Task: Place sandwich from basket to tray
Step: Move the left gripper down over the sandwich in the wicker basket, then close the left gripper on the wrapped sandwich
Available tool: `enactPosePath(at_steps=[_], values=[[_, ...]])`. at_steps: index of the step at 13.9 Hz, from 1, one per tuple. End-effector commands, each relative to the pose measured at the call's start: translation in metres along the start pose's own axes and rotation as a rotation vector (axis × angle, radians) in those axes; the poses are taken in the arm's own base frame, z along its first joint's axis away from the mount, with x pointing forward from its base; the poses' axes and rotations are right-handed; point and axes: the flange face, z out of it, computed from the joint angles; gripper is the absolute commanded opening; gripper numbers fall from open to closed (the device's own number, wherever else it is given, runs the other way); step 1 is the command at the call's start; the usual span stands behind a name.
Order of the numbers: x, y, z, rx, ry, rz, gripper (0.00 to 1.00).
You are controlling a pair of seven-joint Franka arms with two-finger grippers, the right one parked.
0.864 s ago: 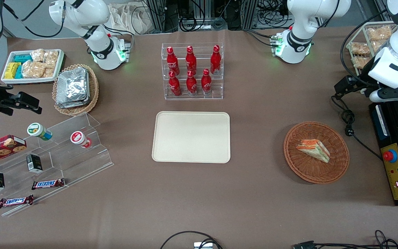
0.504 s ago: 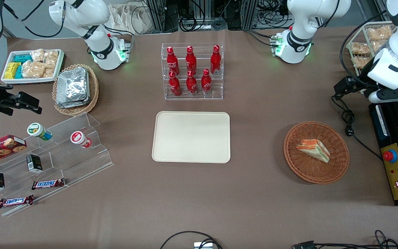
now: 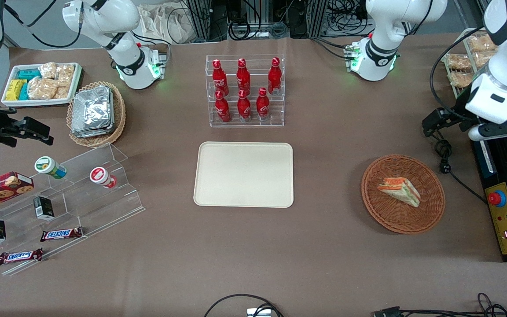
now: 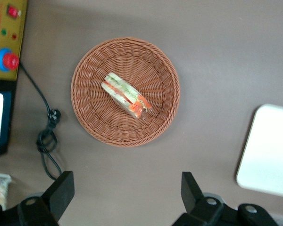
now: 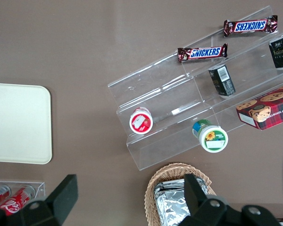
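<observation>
The sandwich (image 3: 398, 191) (image 4: 126, 95), a single triangular wedge of white bread with orange-red and green layers showing along its cut face, lies on its side in the middle of the basket (image 3: 429, 210) (image 4: 91, 118). That basket is round, shallow and woven of reddish-brown wicker, and it sits on the brown desk (image 3: 324, 246) toward the working arm's end. The pincer (image 4: 124, 189) hangs in the air above the desk, just clear of the basket's rim and farther from the front camera than the basket; its two black fingers (image 4: 62, 189) stand wide apart with nothing between them and touch nothing. In the front view it shows as a dark piece (image 3: 439, 119) under the white arm.

The tray (image 3: 244, 174) (image 4: 270, 153), one flat cream-beige rectangle with rounded corners and a low rim, lies bare at the desk's middle, well apart from the basket. Farther from the front camera than the tray stands a clear acrylic rack (image 3: 246, 119) with six red bottles (image 3: 243, 75), three on each step.
</observation>
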Motion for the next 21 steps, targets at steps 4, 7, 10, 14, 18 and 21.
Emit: enactPosePath(at_steps=[4, 7, 10, 14, 18, 21], values=[[0.035, 0.016, 0.081, 0.055, -0.052, -0.446, 1.00], [0.060, 0.012, 0.137, 0.073, -0.053, -0.495, 1.00], [0.068, -0.003, 0.190, 0.078, -0.052, -0.549, 1.00], [0.050, -0.014, 0.263, 0.050, -0.002, -0.605, 1.00], [0.051, -0.010, 0.297, 0.050, 0.008, -0.608, 1.00], [0.051, -0.008, 0.306, 0.048, 0.014, -0.611, 0.99]])
